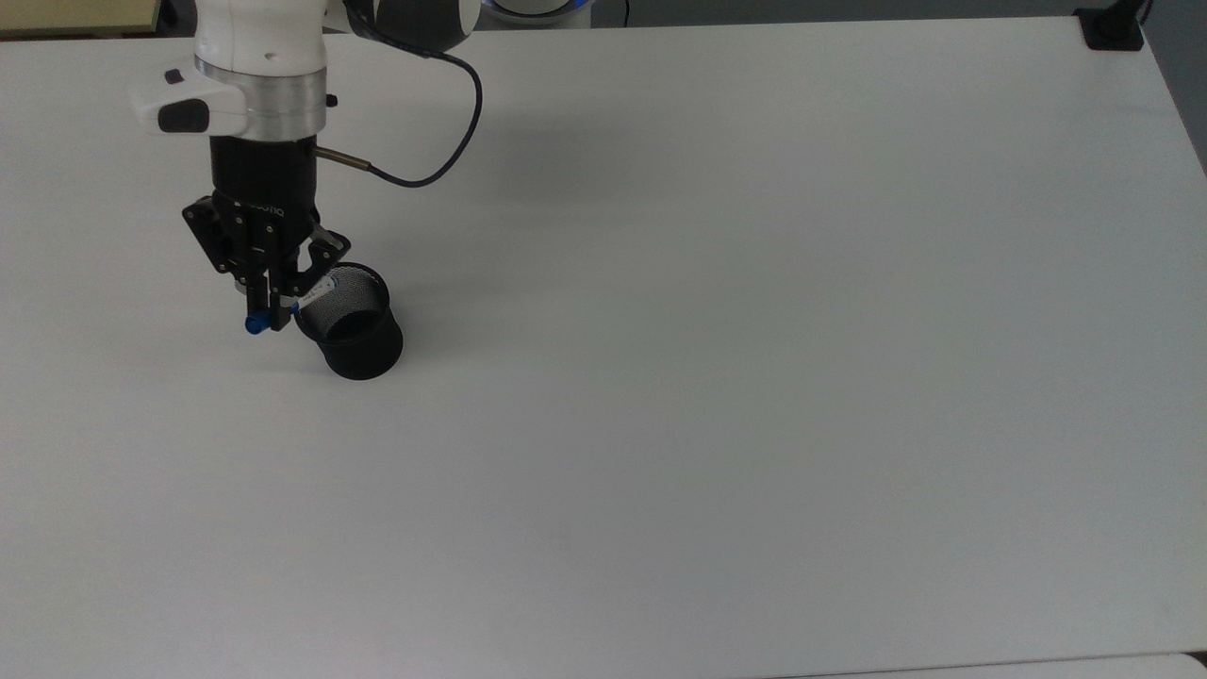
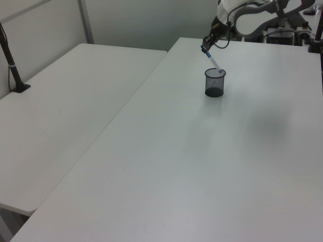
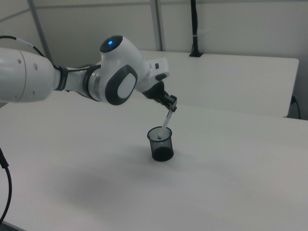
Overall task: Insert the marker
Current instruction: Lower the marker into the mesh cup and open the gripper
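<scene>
Top, left and right views of a white table carrying a single black mesh cup. The cup stands upright, mouth open upward, on the table's surface.

The gripper hangs just beside the cup's rim, on the top view's left of the cup, with the arm's white wrist and black gripper body rising above it. A dark cable loops from the wrist over the table, behind the cup. The two fingers are drawn close together and clamp the marker near its capped end, so that the blue cap pokes out past the fingers on the side away from the cup.

The marker is tilted, not upright. In the left view it slants from the gripper down toward the cup, the white barrel ending at the rim. In the right view the marker runs from the gripper down into the mouth of the cup, with its small blue tip just inside the rim, above the cup's floor. The barrel lies close to the rim's near edge; whether it touches the mesh cannot be told.

A second white table adjoins the first, on the left view's left of the cup.
</scene>
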`<state>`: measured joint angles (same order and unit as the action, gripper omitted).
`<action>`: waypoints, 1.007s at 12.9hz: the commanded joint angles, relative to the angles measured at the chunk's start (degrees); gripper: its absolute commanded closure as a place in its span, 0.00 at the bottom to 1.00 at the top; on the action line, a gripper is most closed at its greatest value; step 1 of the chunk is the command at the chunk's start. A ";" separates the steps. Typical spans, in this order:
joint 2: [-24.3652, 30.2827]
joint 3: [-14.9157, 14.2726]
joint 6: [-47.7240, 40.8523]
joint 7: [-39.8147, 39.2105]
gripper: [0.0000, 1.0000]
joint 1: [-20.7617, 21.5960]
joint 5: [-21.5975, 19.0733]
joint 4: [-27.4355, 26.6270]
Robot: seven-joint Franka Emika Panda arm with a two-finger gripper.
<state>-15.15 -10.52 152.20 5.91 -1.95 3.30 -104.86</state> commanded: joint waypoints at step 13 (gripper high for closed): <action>1.61 -0.20 5.22 0.16 0.52 0.81 2.06 -6.32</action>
<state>-15.13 -10.42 156.06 5.91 -1.75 4.31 -109.07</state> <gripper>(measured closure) 0.573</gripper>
